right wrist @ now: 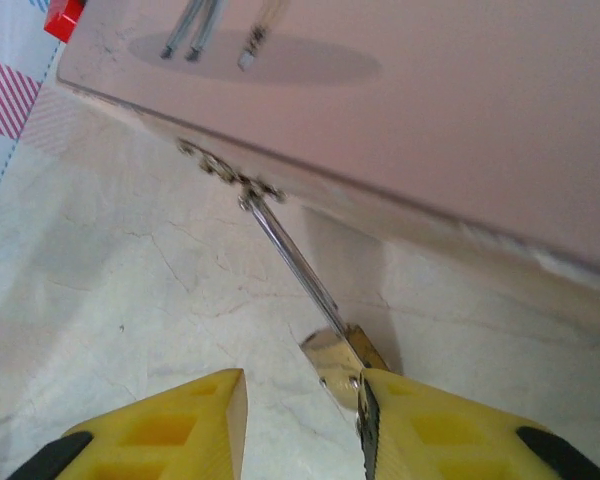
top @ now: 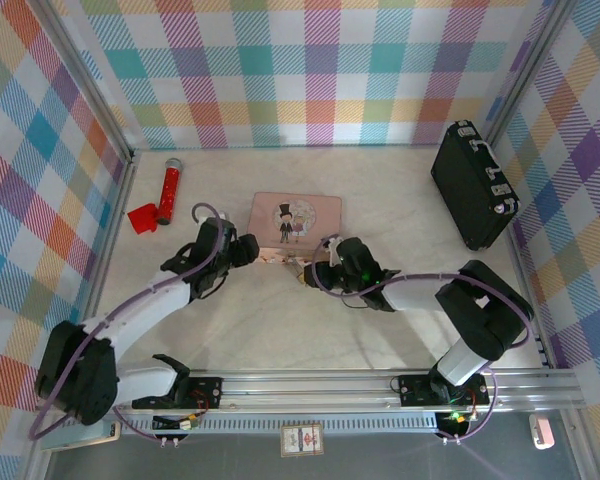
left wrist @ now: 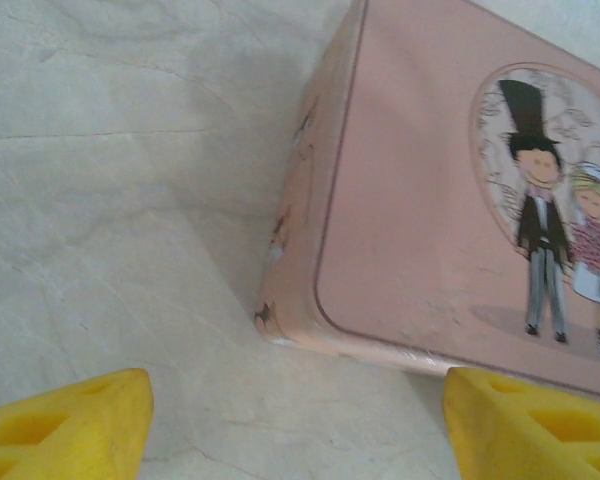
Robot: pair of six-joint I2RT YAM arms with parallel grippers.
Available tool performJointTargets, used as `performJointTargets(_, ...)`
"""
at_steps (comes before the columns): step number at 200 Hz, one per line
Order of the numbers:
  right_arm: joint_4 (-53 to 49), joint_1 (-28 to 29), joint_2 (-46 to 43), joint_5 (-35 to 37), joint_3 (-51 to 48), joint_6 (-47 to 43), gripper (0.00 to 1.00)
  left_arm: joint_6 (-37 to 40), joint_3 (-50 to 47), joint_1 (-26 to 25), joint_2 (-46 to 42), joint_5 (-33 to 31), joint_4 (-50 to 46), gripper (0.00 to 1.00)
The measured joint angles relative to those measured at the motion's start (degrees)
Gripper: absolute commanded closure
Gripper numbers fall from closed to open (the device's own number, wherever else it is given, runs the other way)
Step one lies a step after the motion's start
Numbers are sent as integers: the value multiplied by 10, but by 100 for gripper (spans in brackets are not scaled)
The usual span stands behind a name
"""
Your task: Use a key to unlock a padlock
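From overhead I see the pale table [top: 280, 330], a black case [top: 473, 183] at the far right and a pink tin [top: 295, 222] in the middle. A red toy microphone [top: 168, 190] lies far left. My left gripper [top: 248, 250] sits at the tin's near left corner, and my right gripper [top: 310, 272] is at its near edge.

The wrist cameras add the finger spread. The left gripper's yellow fingers [left wrist: 65, 425] stand wide, with the tin's corner just beyond them.

The right wrist view brings out the padlock [right wrist: 342, 358], too small to read from above. It lies on the table just near of the tin. Its long shackle [right wrist: 292, 262] reaches the tin's clasp [right wrist: 225, 170], and its body touches one finger [right wrist: 430, 430]. Those fingers are apart and clamp nothing.
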Motion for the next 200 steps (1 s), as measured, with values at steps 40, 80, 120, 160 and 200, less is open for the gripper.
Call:
performJointTargets(40, -76, 1, 10, 19, 65, -86, 62, 41, 74, 24, 121, 39, -3, 26)
performJointTargets(80, -137, -6, 36, 39, 95, -143, 59, 59, 130, 24, 189, 83, 7, 29)
performJointTargets(120, -171, -36, 52, 41, 110, -159, 57, 59, 144, 18, 221, 116, 42, 32)
performJointTargets(160, -177, -82, 62, 9, 123, -163, 58, 37, 133, -13, 227, 102, 78, 35)
performJointTargets(200, -170, -110, 62, -37, 120, -160, 61, 7, 121, -52, 224, 67, 96, 38)
